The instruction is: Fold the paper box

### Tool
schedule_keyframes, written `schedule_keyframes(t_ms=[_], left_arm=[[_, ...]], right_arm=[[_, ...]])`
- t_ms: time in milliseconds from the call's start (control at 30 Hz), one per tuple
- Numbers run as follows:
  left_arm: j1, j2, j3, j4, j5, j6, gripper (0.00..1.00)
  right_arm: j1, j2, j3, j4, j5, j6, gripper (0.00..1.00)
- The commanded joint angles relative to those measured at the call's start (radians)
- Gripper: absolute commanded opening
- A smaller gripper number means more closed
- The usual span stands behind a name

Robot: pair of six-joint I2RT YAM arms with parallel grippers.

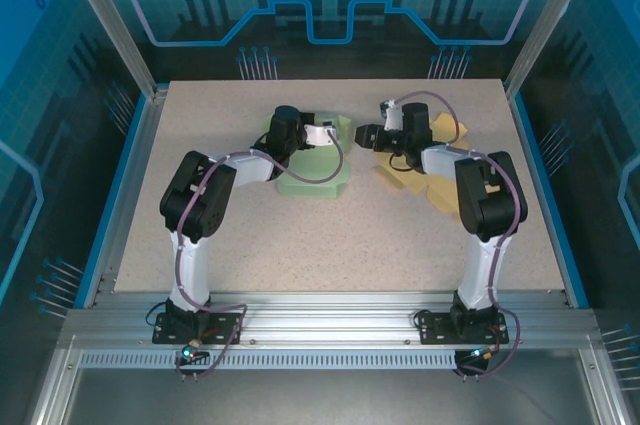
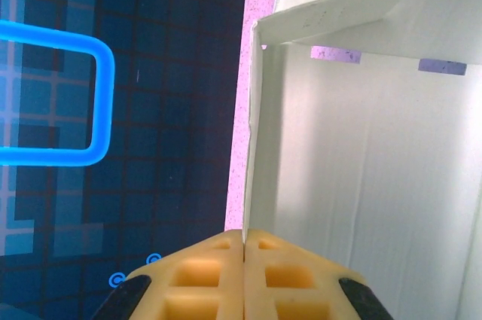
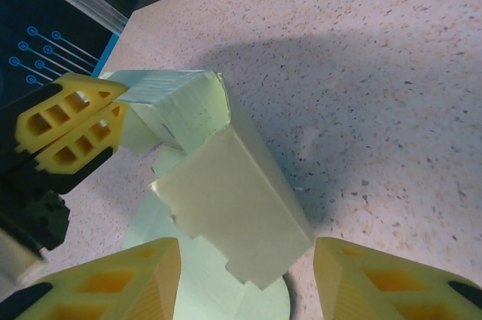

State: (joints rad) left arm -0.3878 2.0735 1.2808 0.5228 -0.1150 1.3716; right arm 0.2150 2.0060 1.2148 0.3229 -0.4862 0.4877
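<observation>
With left hand [image 2: 243,251] pinched shut on a wall [image 2: 260,124] of the paper box [image 1: 318,183] — mid-frame on the worktop [image 1: 300,255] — press open right hand [image 3: 245,275] squarely against the loose flap [image 3: 233,211], creasing cleanly.

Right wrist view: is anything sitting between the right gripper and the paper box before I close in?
Nothing visible does. The paper box lies straight ahead of the open right gripper, its raised panel lined up with the gap. The left gripper pinches another wall, off to the side.
</observation>
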Motion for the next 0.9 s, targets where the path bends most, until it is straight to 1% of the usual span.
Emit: schedule_keyframes(t_ms=[0,167,333,600,867], left_arm=[[0.01,0.022,-0.019,0.044,0.027,0.008,0.07],[0.01,0.033,-0.015,0.041,0.032,0.006,0.08],[0.011,0.052,-0.008,0.042,0.031,0.004,0.08],[0.012,0.06,-0.007,0.05,0.035,-0.003,0.08],[0.011,0.059,-0.007,0.072,0.033,-0.026,0.08]], right_arm=[[-0.003,0.059,0.058,-0.047,-0.064,-0.029,0.51],[0.001,0.09,0.079,-0.034,-0.111,-0.031,0.51],[0.017,0.115,0.115,-0.088,-0.14,-0.058,0.52],[0.04,0.156,0.172,-0.141,-0.134,-0.072,0.53],[0.057,0.186,0.199,-0.156,-0.132,-0.058,0.56]])
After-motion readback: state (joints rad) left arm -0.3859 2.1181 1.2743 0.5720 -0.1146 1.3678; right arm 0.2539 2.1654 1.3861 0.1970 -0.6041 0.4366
